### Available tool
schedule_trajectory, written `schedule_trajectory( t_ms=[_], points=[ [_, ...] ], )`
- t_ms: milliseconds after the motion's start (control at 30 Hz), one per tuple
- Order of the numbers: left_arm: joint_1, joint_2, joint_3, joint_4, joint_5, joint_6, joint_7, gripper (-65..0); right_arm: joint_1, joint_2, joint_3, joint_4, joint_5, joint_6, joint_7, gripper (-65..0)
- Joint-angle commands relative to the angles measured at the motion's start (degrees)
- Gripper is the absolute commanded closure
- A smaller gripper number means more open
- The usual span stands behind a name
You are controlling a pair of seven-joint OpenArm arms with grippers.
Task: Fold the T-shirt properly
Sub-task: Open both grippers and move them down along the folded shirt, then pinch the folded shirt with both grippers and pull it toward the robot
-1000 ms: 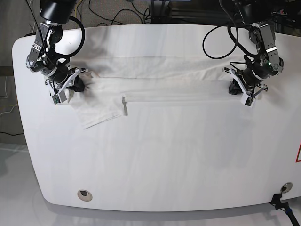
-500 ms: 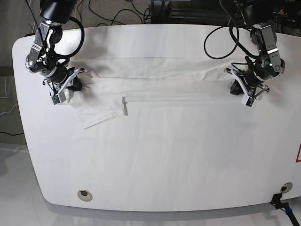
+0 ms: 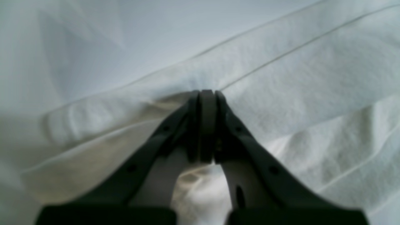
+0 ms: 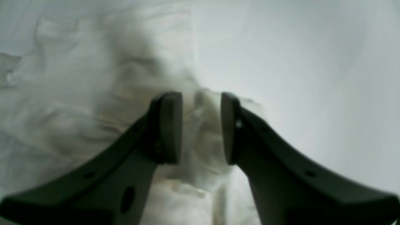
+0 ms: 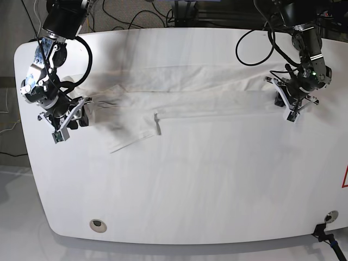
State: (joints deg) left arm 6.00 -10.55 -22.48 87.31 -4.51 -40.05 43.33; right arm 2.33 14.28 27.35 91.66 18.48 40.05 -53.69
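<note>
The white T-shirt [image 5: 206, 95] lies as a long folded band across the far half of the table, plain side up, its left end blurred. My left gripper [image 5: 285, 101], on the base view's right, is shut on a fold at the T-shirt's right end; the left wrist view shows the gripper [image 3: 207, 92] pinching the T-shirt [image 3: 297, 93]. My right gripper [image 5: 80, 118], on the base view's left, sits just beside the shirt's left end. The right wrist view shows the gripper [image 4: 200, 97] open, with wrinkled T-shirt cloth [image 4: 78, 103] below and between the fingers. No print shows.
The white tabletop [image 5: 190, 185] extends in front of the shirt. A round hole [image 5: 98, 223] sits near the front left edge and a black fitting [image 5: 326, 234] at the front right corner. Cables [image 5: 130, 13] hang behind the table's back edge.
The right gripper has opened and moved left and toward the front, off the shirt's left end. The shirt has slid to the right with the left gripper.
</note>
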Motion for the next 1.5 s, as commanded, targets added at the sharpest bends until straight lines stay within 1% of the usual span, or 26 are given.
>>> schedule_trajectory(
  t_ms=[0,100,233,267,300,367,400,500,600,667,767,833,967,1033,1133,1233,1333,1467],
  points=[
    [-1.03,-0.75,-0.16,3.37,-0.28,0.05,0.84,0.0,2.55,0.88,0.21,0.69,0.64,-0.05,0.64,-23.0],
    [-2.26,-0.75,0.11,7.42,-0.28,0.05,3.92,0.0,5.01,0.88,0.03,-1.68,0.73,-0.05,0.64,-25.4],
    [-3.76,-0.84,-0.07,9.79,-0.28,0.05,5.06,0.0,7.39,0.79,0.03,-5.2,0.64,-0.05,0.64,-26.8],
    [-4.02,-0.84,-0.07,9.88,-0.28,0.05,5.06,-2.3,7.83,0.79,0.03,-5.9,0.64,-0.05,0.64,-26.9],
    [-4.29,-0.84,-0.16,10.49,-0.28,0.05,5.06,-8.8,8.53,0.79,-0.06,-6.95,0.64,-0.05,0.64,-26.8],
    [-4.29,-0.75,-0.16,11.9,-0.19,0.05,5.06,-17.3,10.02,0.79,-0.06,-9.5,0.64,-0.05,0.72,-26.8],
    [-4.37,-0.75,-0.25,12.52,-0.1,0.05,5.06,-18.8,10.55,0.79,-0.06,-10.73,0.64,-0.05,0.72,-26.8],
    [-4.37,-0.75,-0.25,14.54,-0.1,0.05,5.06,-18.8,12.75,0.62,-0.15,-14.25,0.73,-0.05,0.72,-26.8],
    [-4.2,-0.75,-0.25,16.21,-0.1,0.05,5.06,-18.8,15.74,0.0,-2.87,-19.26,0.73,-0.05,0.99,-26.8],
    [-4.02,-0.75,-0.25,16.3,-0.19,0.05,5.06,-18.8,17.14,-0.44,-3.13,-21.55,0.73,-0.05,1.08,-26.8],
    [-3.93,-0.84,-0.25,16.82,-0.19,0.05,5.06,-18.8,17.76,-1.76,-3.31,-22.95,0.47,-0.05,2.39,-26.8],
    [-3.85,-0.84,-0.33,17.44,-0.19,0.05,5.06,-18.8,18.46,-1.93,-3.31,-24.98,0.47,-0.05,3.27,-26.8],
    [-3.23,-0.84,-0.42,17.79,-0.19,0.05,5.06,-18.8,18.9,-1.67,-3.4,-29.72,0.47,-0.05,6.97,-26.8],
    [-3.14,-0.84,-0.42,17.79,-0.19,0.05,5.06,-18.8,18.9,-1.58,-3.66,-30.51,0.47,-0.05,8.2,-26.8],
    [-3.05,-0.84,-0.42,17.79,-0.19,0.05,5.06,-18.8,18.73,-1.58,-6.47,-30.6,0.38,-0.05,8.37,-26.8],
    [-3.05,-0.84,-0.42,17.79,-0.19,0.05,5.06,-18.8,18.46,-1.93,-6.74,-30.6,0.38,-0.05,8.37,-26.8],
    [-3.05,-0.84,-0.42,17.79,-0.19,0.05,5.06,-18.8,17.76,-2.02,-8.41,-30.6,0.38,-0.05,8.37,-26.8],
    [-3.05,-1.63,-0.42,17.79,-0.19,0.05,5.06,-18.8,17.41,-2.02,-8.85,-30.6,0.47,-0.05,8.37,-26.8]
  ],
)
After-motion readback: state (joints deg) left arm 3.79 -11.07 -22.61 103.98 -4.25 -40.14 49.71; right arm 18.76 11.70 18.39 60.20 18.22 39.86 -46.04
